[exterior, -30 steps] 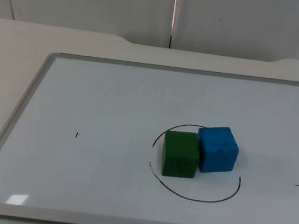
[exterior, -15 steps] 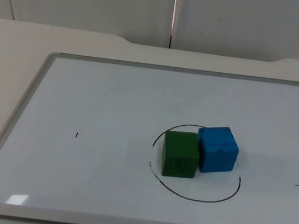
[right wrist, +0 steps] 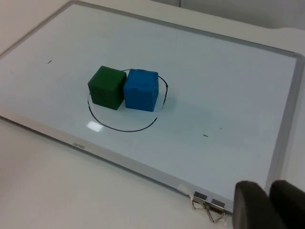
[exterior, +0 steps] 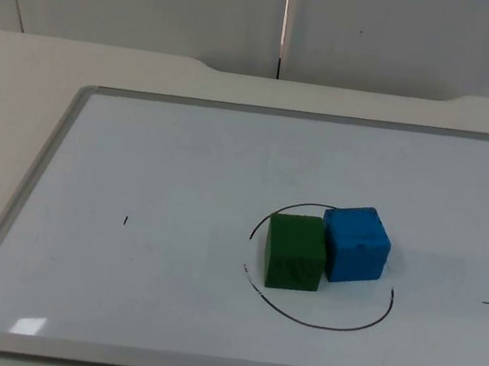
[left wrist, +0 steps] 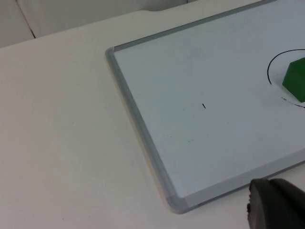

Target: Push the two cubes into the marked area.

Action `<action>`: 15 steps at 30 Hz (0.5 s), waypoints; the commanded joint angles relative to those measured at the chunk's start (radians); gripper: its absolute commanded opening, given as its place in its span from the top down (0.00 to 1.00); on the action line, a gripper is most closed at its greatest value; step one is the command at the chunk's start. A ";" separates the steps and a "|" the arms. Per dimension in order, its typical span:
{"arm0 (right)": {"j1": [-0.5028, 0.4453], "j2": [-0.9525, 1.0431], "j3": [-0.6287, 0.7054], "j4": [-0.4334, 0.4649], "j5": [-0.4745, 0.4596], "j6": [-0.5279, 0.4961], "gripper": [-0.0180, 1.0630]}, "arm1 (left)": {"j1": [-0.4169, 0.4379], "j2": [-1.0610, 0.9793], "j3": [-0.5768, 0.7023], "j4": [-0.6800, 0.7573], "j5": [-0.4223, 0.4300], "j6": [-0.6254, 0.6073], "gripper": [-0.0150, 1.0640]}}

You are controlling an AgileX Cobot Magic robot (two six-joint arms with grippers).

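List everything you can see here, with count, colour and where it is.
green cube: one, green, inside the drawn circle, touching the blue cube.
blue cube: one, blue, at the circle's far edge.
marked circle: one, black line, on the whiteboard.
whiteboard: one, white with grey frame, flat on the table.
binder clips: two, silver, at the whiteboard's edge.
table: one, white.
left gripper: black, off the whiteboard's corner.
right gripper: black, beside the clips.

You see the green cube cut off at the frame edge, well ahead of the left tool.
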 commanded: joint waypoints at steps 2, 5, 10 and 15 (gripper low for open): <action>-0.005 -0.004 0.002 0.000 -0.003 -0.005 0.75 | 0.001 -0.004 0.005 0.006 -0.011 -0.004 0.99; -0.005 -0.004 0.002 0.000 -0.003 -0.005 0.67 | 0.001 -0.004 0.005 0.006 -0.011 -0.004 0.99; -0.005 -0.004 0.002 0.000 -0.003 -0.005 0.53 | 0.001 -0.004 0.005 0.006 -0.011 -0.004 0.99; -0.005 -0.004 0.002 0.000 -0.003 -0.005 0.51 | 0.001 -0.004 0.005 0.006 -0.011 -0.004 0.98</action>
